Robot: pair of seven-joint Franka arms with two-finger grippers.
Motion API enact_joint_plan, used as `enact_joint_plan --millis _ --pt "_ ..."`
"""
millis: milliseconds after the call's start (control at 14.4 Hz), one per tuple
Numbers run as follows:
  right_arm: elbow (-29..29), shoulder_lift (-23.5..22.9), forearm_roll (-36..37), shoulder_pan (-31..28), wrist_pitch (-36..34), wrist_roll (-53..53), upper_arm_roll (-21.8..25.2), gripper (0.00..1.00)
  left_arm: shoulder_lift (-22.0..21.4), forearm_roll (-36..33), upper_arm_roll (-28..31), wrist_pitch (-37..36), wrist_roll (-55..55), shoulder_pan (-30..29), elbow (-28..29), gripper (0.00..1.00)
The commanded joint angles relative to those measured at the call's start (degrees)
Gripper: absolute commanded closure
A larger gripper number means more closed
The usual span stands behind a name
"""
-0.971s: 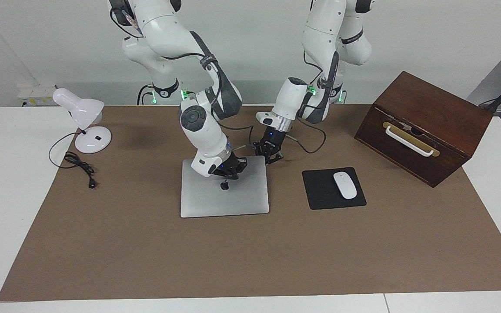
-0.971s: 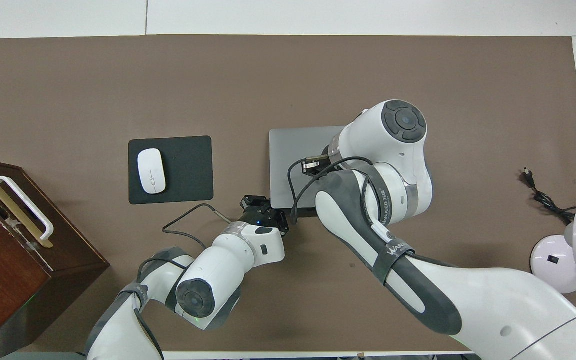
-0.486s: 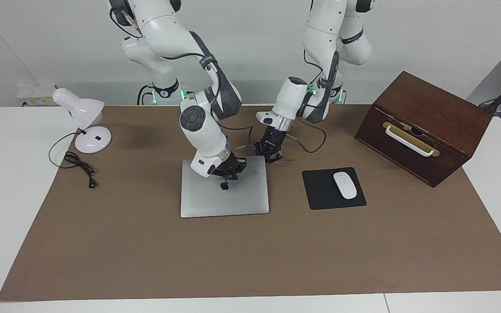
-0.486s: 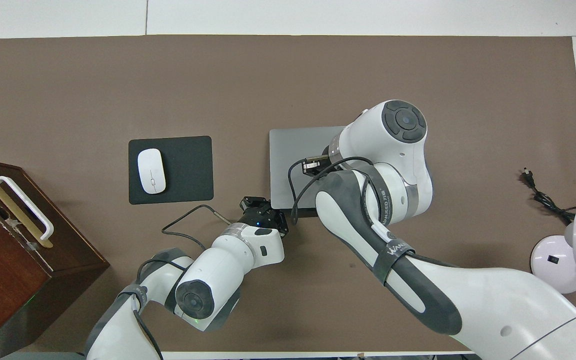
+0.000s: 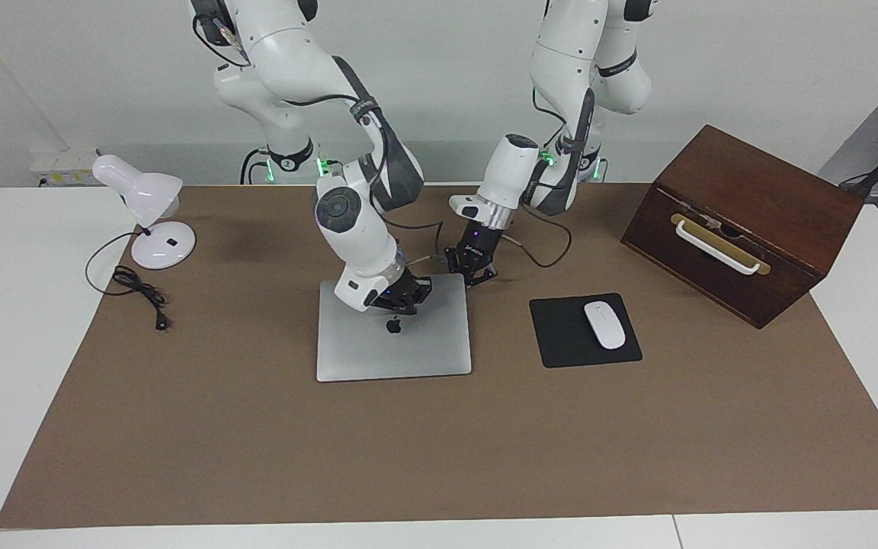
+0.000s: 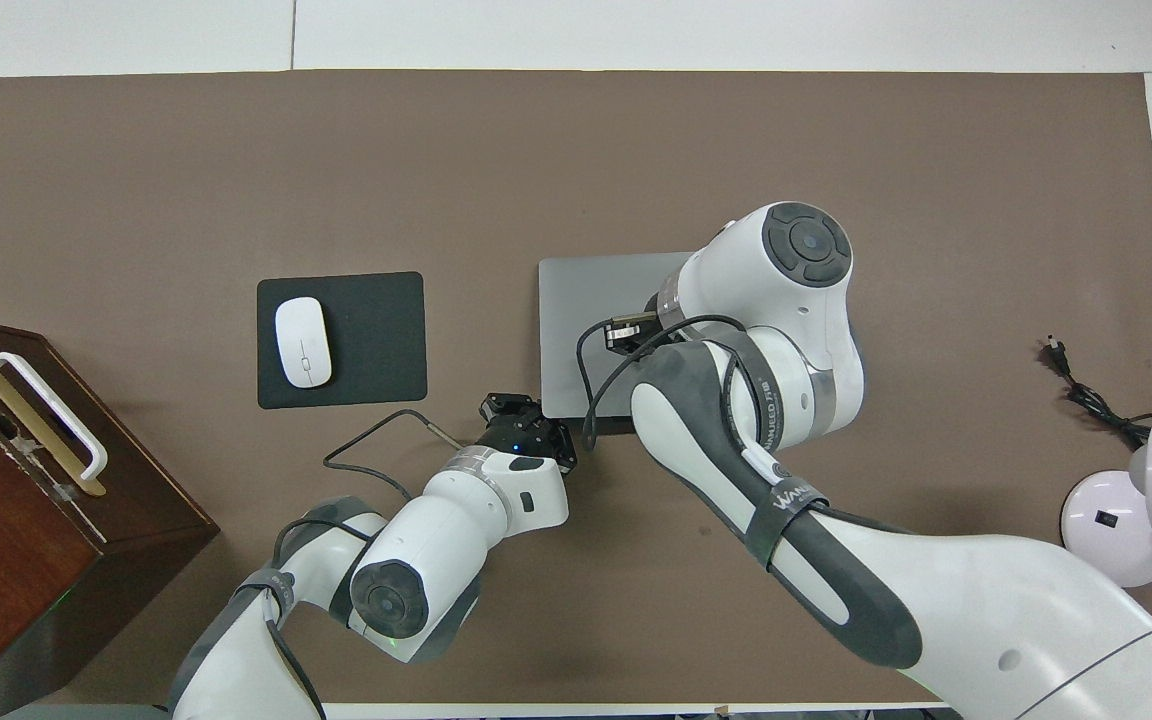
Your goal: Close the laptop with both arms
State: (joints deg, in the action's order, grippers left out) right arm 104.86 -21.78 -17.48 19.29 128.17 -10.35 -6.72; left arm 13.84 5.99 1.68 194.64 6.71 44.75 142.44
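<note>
Brown mat (image 5: 439,450) holds the laptop (image 5: 393,347), lid slightly open, at centre. Right gripper (image 5: 406,303), clenched empty, sits on the lid at 12 o'clock of the logo (image 5: 392,325), its arm hiding much of the lid from overhead. Left gripper (image 5: 472,273), also clenched empty, sits at the lid's 1 o'clock corner.

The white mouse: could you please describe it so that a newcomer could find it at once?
Start at the brown mat covering the table. Between the slightly open laptop and the wooden box lies a black mouse pad. The white mouse rests on it, the only small glossy oval there.
</note>
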Motion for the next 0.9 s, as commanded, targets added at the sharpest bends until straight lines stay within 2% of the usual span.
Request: enact_joint_plan --millis 0,832 --pt "1.6 0.2 -1.5 -0.3 1.4 -0.3 -0.5 1.00 -0.8 0.6 0.7 -1.5 0.1 1.3 4.1 1.00" --pt "2.4 0.0 -1.0 -0.3 1.7 0.0 -0.4 1.00 0.0 0.6 0.8 -0.5 0.1 1.7 4.1 1.00"
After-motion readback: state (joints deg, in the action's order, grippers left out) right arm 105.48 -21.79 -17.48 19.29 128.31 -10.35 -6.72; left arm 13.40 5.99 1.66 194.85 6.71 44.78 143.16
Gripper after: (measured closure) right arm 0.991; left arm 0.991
